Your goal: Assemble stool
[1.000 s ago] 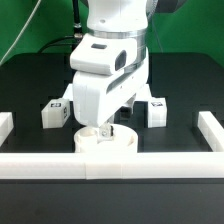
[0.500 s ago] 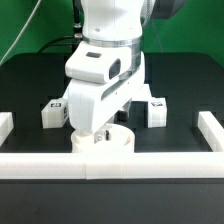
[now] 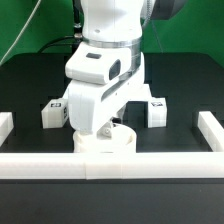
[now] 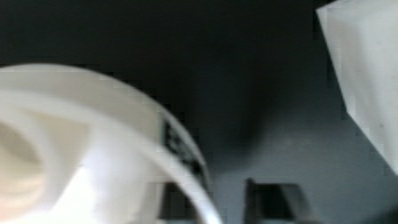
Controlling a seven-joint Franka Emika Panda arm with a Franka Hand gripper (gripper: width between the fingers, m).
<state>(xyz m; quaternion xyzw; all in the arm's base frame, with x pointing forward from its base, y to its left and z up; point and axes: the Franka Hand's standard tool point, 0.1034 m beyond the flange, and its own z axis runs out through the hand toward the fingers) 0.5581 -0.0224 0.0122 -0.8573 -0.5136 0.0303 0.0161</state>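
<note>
The round white seat lies at the front middle, against the front rail. My gripper is down at the seat's top, and the arm hides most of it. In the wrist view the seat fills one side, with a black-and-white tag on its wall. The gripper is closing; its dark fingers stand apart, with the seat's rim running between them, close to one finger. One leg stands at the exterior view's left, another at its right. A third leg is hidden.
White border rails run along the front and stand at the left and right ends. A white part shows at the wrist view's edge. The tabletop is black, with a green wall behind.
The arm shifted slightly toward the exterior view's left and dropped lower over the seat one second to half a second ago. Since then it has hardly moved.
</note>
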